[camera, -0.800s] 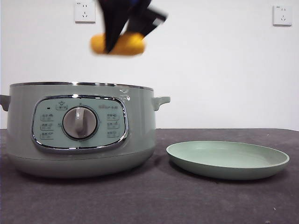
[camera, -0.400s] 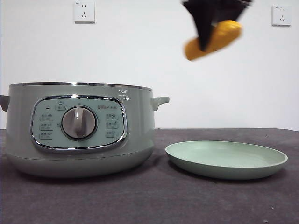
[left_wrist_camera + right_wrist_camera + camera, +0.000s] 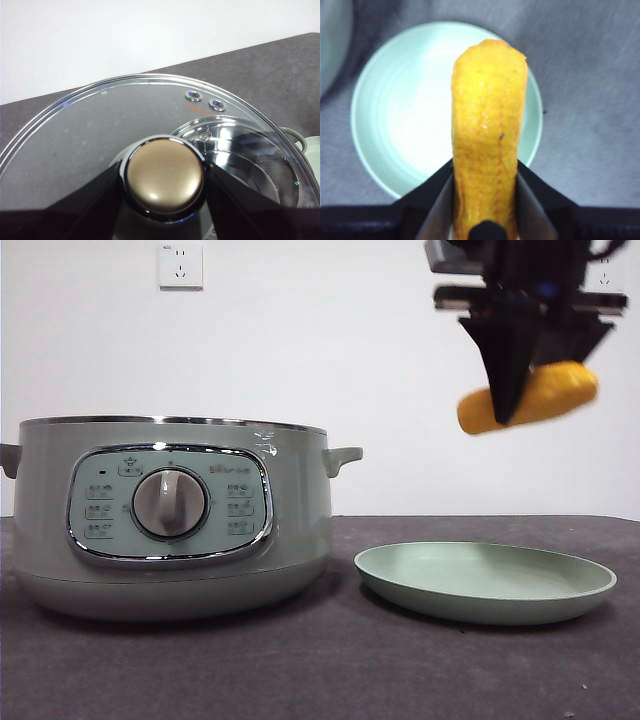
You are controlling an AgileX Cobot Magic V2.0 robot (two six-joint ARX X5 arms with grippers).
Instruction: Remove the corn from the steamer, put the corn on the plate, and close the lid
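Observation:
My right gripper (image 3: 508,405) hangs high above the plate (image 3: 485,602), shut on the yellow-orange corn (image 3: 563,389), which tilts slightly. In the right wrist view the corn (image 3: 489,125) sticks out between the jaws over the pale-green plate (image 3: 395,125). The sage-green steamer (image 3: 300,520) stands uncovered on the left, with its steel rim bare. My left gripper (image 3: 164,180) is shut on the knob (image 3: 164,172) of the glass lid (image 3: 100,130), holding it up. The steamer's steel inside (image 3: 240,155) shows through the glass. In the front view the lid and left arm are out of sight.
The dark grey table (image 3: 330,660) runs under both steamer and plate, with a gap between them. A white wall with a power socket (image 3: 180,265) stands behind. The steamer's side handle (image 3: 343,458) points toward the plate.
The right gripper carried the corn rightward from above the steamer to above the plate, and it now hangs lower. Steamer and plate have not moved.

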